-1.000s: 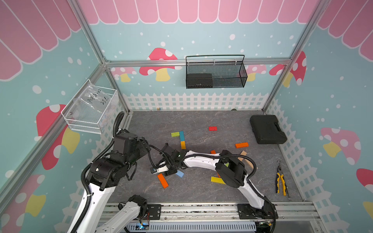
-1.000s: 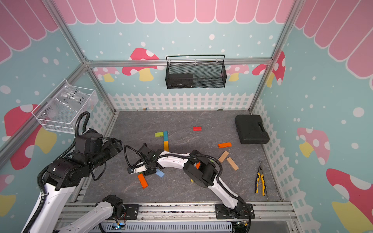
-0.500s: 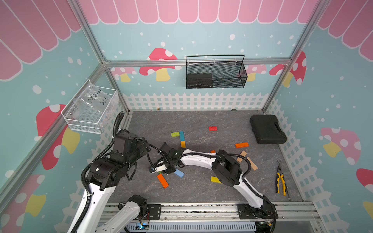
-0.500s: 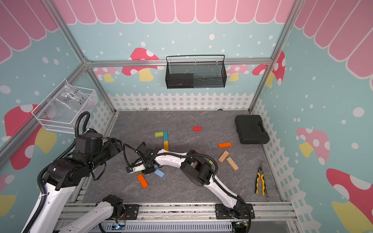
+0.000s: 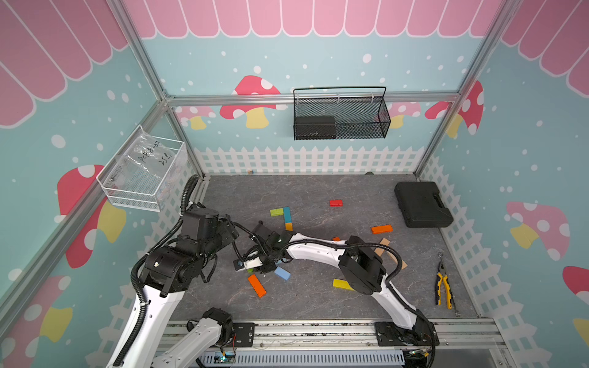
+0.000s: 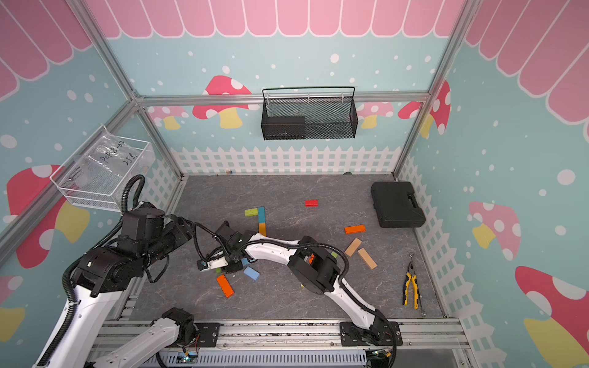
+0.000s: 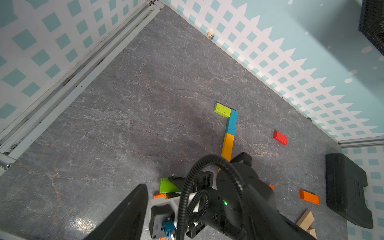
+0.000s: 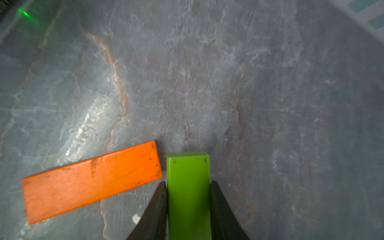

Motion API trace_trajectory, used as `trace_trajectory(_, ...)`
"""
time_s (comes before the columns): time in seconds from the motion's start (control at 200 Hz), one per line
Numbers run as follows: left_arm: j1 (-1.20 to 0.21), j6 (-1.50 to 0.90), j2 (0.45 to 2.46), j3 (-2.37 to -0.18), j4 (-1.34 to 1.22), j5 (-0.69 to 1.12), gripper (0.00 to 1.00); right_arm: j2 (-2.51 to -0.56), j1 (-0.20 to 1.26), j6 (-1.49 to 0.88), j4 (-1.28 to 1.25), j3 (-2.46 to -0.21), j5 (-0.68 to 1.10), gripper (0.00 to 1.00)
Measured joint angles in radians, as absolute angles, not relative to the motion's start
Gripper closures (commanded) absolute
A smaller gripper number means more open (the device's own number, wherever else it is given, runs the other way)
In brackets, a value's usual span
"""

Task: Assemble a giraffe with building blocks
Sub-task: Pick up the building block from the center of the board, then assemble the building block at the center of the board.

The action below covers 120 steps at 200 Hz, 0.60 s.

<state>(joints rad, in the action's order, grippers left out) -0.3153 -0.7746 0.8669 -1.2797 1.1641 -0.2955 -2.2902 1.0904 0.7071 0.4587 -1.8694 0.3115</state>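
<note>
You see the right tool [image 8: 188,182] clamped on a green block [image 8: 188,170], just beside an orange block [image 8: 91,180] on the worktop [image 8: 207,72]; the left tool [image 5: 227,227] is partly open.

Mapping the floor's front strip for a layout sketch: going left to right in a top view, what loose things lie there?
Long orange wooden bar → light-blue wooden block → yellow wooden bar → yellow-handled pliers.
</note>
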Motion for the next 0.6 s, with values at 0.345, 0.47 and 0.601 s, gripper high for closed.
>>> trace_trajectory(0.345, -0.315, -0.774, 0.89, -1.264, 1.128, -0.272, 0.26, -1.831, 0.999, 0.667, 0.312, -1.549, 0.314, 0.96)
trace_trajectory(0.47, -0.315, -0.773, 0.919, -1.235, 1.091, -0.22, 0.26, -1.733, 0.902, 0.664, 0.281, -1.377, 0.268, 0.96)
trace_trajectory(0.601, -0.36, -0.773, 0.981, -1.21, 1.042, -0.165, 0.26, -1.747, 0.829, 0.664, 0.284, -1.254, 0.208, 0.96)
